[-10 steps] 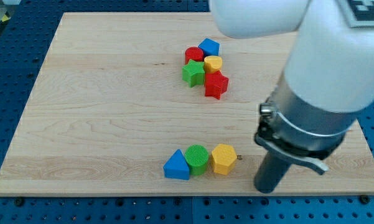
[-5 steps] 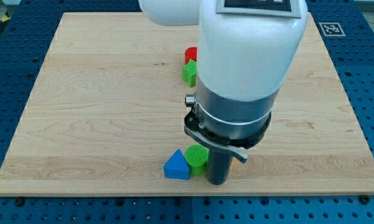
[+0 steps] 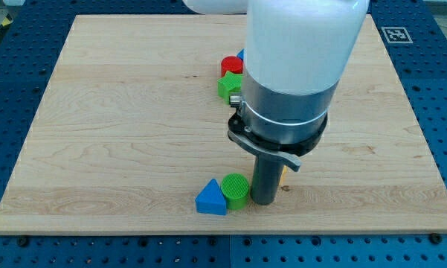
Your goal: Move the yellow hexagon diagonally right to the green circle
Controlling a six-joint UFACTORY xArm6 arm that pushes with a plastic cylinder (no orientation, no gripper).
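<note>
The green circle (image 3: 236, 190) lies near the view's bottom, touching a blue triangle (image 3: 210, 199) on its left. My tip (image 3: 263, 201) stands just right of the green circle, close against it. The yellow hexagon (image 3: 283, 176) is almost wholly hidden behind the rod; only a thin yellow sliver shows at the rod's right side. The arm's white and grey body covers the board's middle.
Near the view's top a red block (image 3: 231, 65), a green star (image 3: 227, 85) and a sliver of a blue block (image 3: 240, 54) show at the arm's left edge; the other blocks of that cluster are hidden. The wooden board (image 3: 119, 134) lies on a blue perforated table.
The arm swept in from the view's right and now covers the yellow hexagon. In the last half second the tip moved slightly right and up, beside the green circle.
</note>
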